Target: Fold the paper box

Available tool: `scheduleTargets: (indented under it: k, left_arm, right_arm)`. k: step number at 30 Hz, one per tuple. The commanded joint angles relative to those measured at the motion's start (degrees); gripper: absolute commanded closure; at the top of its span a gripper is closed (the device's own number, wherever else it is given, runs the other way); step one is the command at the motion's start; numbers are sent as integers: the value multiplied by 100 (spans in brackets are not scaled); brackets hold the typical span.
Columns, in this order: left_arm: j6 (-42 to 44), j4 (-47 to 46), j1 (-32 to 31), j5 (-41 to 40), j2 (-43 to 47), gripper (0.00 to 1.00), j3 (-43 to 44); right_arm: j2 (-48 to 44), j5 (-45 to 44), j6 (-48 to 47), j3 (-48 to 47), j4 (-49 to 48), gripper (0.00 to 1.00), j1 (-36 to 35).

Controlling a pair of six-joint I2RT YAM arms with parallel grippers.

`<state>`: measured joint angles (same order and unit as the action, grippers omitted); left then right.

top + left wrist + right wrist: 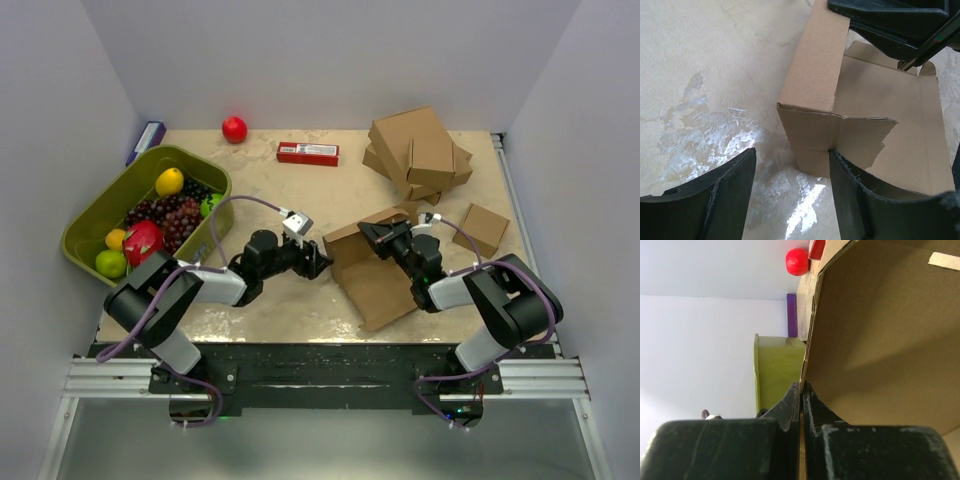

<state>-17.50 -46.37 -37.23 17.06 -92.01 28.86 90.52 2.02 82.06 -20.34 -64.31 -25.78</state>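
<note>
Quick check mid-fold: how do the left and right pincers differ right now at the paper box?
The left pincer is open, while the right pincer is shut on a raised wall of the paper box. The left pincer's fingers straddle a corner of the box without clamping it; the right pincer pinches a panel edge from the opposite side. Both are black two-finger pincers at the same box.

Right gripper (801, 391) clamped thin on the edge of the paper box (880, 340), whose wall rose above-right of it. Beyond its tips: green bin (776, 371), purple block (792, 315), red ball (797, 261).
</note>
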Motion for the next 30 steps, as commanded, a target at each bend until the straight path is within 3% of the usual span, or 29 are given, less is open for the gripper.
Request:
scheduleTargets:
  k: [1, 19, 30]
  left_arm:
    - [-307, -1234, -82, 228, -230, 34, 93]
    - [-852, -2508, -82, 562, -713, 21, -38]
    - [-887, -2105, -117, 88, -713, 18, -12]
  right_arm:
    - [97, 132, -199, 144, 393, 100, -76]
    - [106, 149, -164, 162, 358, 100, -85]
    - [115, 149, -155, 162, 358, 100, -85]
